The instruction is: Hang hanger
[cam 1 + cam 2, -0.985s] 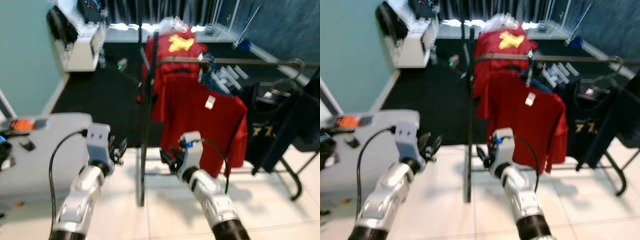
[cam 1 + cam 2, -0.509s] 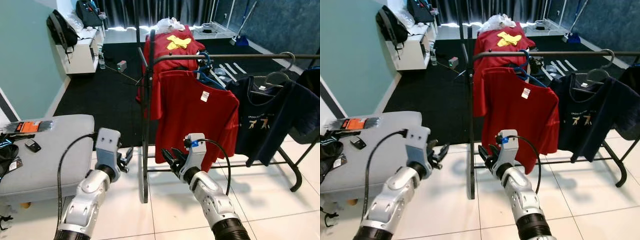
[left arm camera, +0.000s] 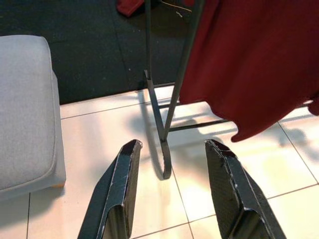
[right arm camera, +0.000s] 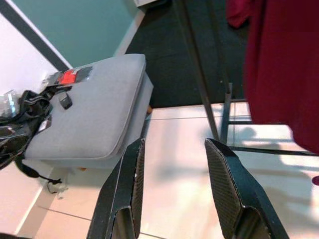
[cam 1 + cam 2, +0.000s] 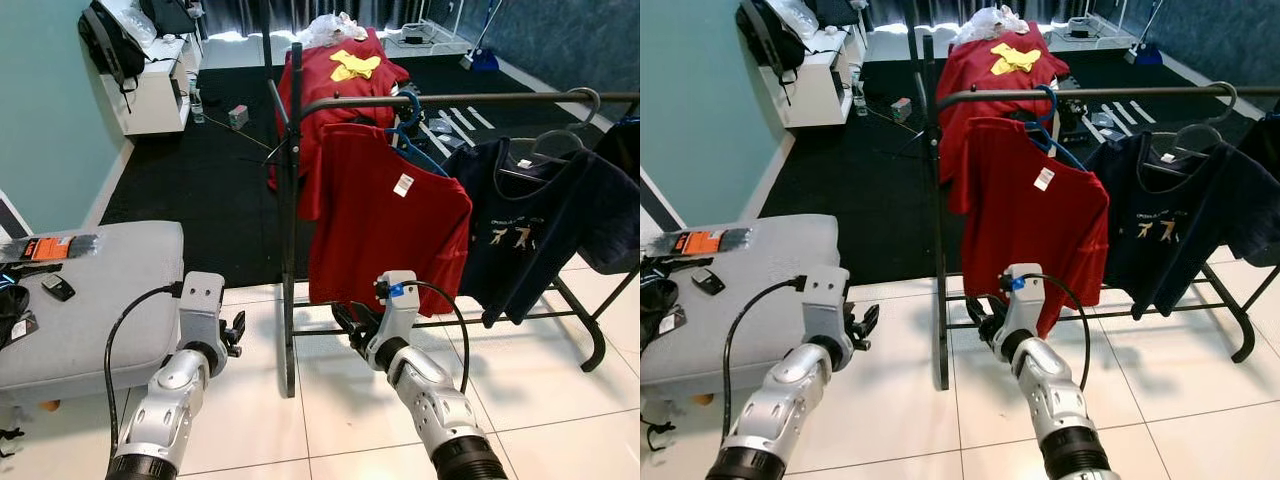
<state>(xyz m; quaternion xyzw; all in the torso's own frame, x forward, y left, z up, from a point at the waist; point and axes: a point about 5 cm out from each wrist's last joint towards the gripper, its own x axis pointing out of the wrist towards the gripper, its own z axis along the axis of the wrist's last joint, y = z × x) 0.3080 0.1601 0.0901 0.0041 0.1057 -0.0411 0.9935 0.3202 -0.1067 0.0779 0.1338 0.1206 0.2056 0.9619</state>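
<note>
Already the hanger [image 5: 408, 125] sits hooked on the rail [image 5: 470, 99] at upper centre, carrying the red shirt [image 5: 385, 225], its long axis roughly along the rail. Both jaws gape empty well below it; the right gripper [image 5: 352, 325] is nearer than the left gripper [image 5: 232, 333].

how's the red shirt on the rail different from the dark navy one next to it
The red t-shirt is plain on the side facing the camera, with a white tag at the neck; the navy t-shirt carries a small pale print on the chest. The red one hangs on a blue hanger nearer the rack's upright post, the navy one on a grey hanger further to the robot's right. Both hang from the same dark rail.
</note>
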